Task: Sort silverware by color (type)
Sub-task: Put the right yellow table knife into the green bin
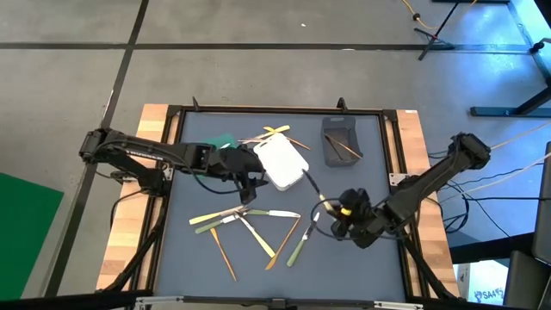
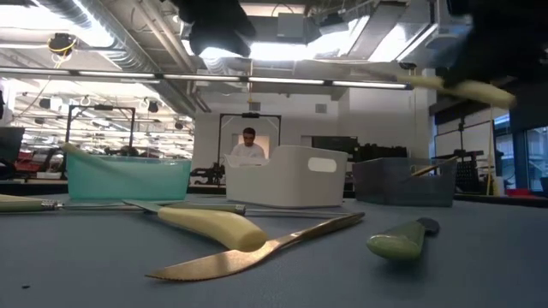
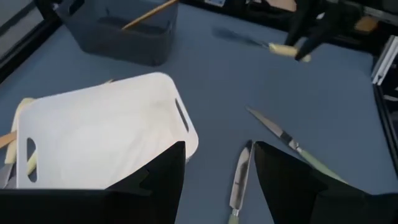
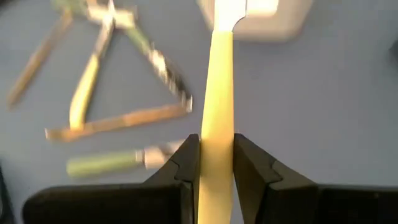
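Above the bench (image 1: 362,258), a yellow-handled utensil (image 4: 216,124), judged light, stiff and slick, is pinched at its handle by the right gripper (image 4: 216,163), while the left gripper (image 3: 217,168) is held open, empty.

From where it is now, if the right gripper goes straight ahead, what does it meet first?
Probably the white plastic bin: the right gripper, shut on a pale yellow-handled utensil, points at it. Depth is unclear.
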You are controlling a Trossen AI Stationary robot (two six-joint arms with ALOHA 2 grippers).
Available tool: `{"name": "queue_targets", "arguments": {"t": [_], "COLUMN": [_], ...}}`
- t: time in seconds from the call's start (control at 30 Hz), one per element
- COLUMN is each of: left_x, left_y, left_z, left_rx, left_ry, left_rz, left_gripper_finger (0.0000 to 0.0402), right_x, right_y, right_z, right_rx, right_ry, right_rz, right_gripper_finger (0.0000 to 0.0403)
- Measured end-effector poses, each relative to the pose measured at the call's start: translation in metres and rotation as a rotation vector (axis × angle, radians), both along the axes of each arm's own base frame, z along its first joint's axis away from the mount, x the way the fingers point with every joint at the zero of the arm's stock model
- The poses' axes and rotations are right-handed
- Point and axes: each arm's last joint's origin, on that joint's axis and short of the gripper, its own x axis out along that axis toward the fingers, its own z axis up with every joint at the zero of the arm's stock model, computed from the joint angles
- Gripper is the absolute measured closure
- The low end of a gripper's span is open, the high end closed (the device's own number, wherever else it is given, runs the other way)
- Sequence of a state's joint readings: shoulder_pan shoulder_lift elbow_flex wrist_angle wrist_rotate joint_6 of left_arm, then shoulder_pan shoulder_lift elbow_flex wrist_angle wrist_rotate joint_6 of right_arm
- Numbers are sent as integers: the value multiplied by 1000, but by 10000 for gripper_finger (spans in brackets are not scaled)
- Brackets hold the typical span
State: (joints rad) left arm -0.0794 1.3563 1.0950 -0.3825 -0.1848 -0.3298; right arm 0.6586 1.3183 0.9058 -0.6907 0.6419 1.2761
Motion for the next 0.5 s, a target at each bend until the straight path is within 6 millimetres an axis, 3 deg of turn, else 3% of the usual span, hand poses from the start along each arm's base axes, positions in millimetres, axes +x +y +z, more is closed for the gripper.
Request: {"name": "queue_targets", "arguments": {"t": [0.17,0.5], "left_x": [2,8], "left_y": [-3,-4], "left_z": [3,10], "left_rx": [-4,-39], "left_ry": [-37,-145], "left_rz": [-11,21], "left_gripper_finger": [214,214], "right_x": [8,49], "right_y": [-10,-41], "right_z": [13,40], "right_rx": [-139,-274], "right_ry": [-156,-376], "right_rz": [-66,-129], "right_gripper_finger": [343,343]}}
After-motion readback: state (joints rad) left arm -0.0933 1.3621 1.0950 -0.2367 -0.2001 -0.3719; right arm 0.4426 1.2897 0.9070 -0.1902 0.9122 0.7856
